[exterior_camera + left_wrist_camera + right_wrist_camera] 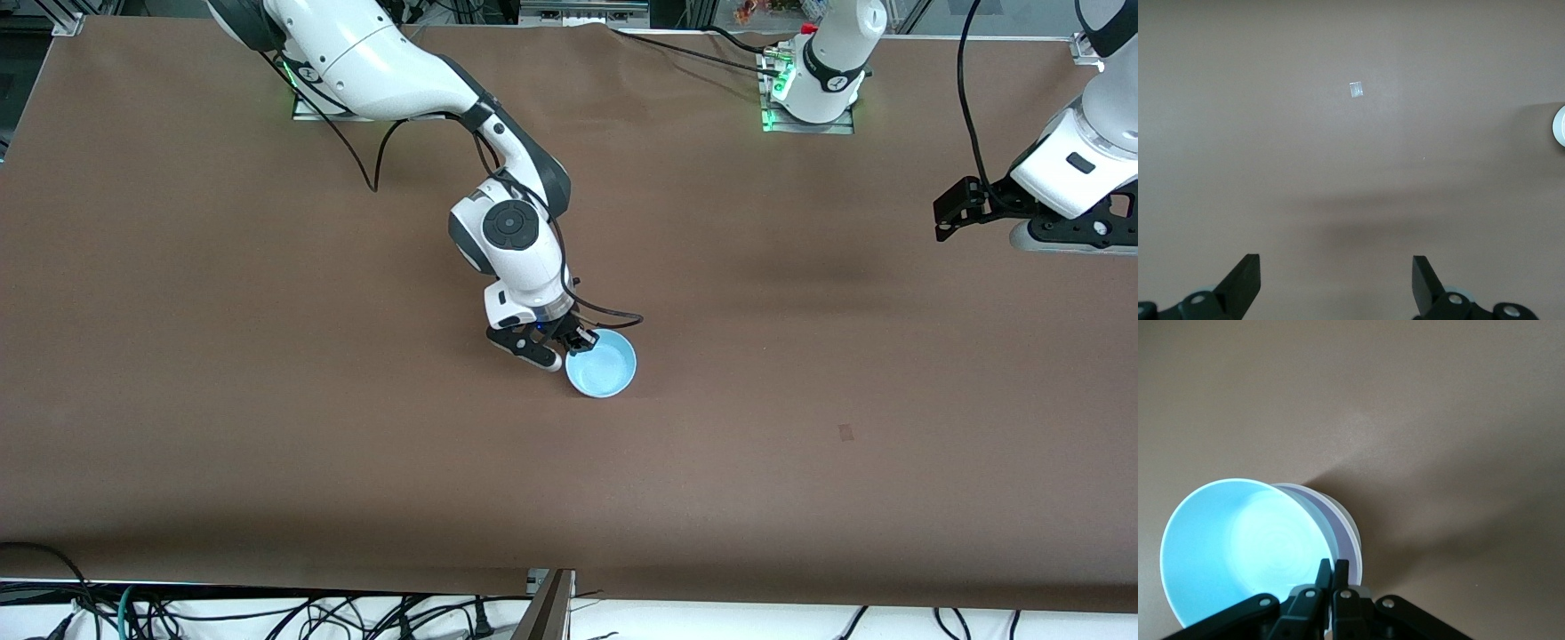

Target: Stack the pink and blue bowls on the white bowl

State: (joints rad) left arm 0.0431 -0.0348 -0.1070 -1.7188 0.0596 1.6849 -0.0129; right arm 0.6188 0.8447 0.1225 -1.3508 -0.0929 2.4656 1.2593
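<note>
The light blue bowl (602, 363) sits mid-table. My right gripper (578, 342) is shut on its rim, one finger inside and one outside, as the right wrist view shows (1333, 568). There the blue bowl (1238, 540) is tilted and nested over a shaded pinkish bowl wall (1331, 523), which sits inside a white bowl rim (1357, 543). In the front view the pink and white bowls are hidden under the blue one. My left gripper (951, 213) waits open and empty over the left arm's end of the table, fingers wide apart in the left wrist view (1335, 267).
A small pale tape patch (845, 433) lies on the brown table cover nearer the front camera than the left gripper; it also shows in the left wrist view (1356, 89). A sliver of a pale round rim (1559, 125) shows at that view's edge.
</note>
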